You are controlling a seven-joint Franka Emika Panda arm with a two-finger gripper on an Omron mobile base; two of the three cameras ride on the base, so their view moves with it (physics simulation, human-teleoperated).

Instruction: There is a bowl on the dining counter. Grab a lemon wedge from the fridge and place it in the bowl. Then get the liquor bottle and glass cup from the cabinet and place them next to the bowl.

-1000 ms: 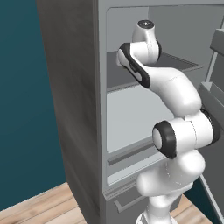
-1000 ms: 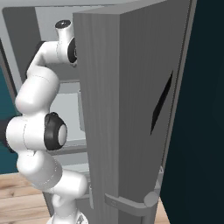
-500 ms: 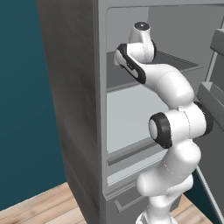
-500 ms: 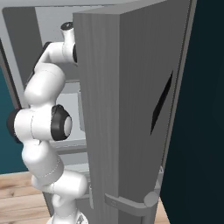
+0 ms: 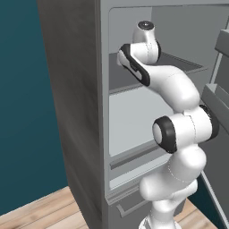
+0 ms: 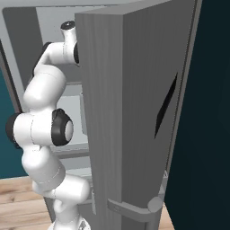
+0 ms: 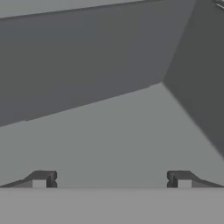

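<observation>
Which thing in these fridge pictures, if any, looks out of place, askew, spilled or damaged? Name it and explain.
Nothing stands out. The fridge stands open, its door swung wide, and its shelf sits level. The gripper is open over a bare grey surface, with no spill or breakage in sight.

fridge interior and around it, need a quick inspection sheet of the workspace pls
surface: grey shelf inside the fridge, bare where the hand view looks.
job's things: fridge door swung open; lemon wedge, bowl, bottle and cup: nothing seen.
clutter: nothing seen.
grippers: gripper open, fingertips wide apart, nothing between them, pointed into a grey inner corner of the fridge.
cables: nothing seen.
surroundings: teal wall, wooden floor, lower drawer handle.
</observation>
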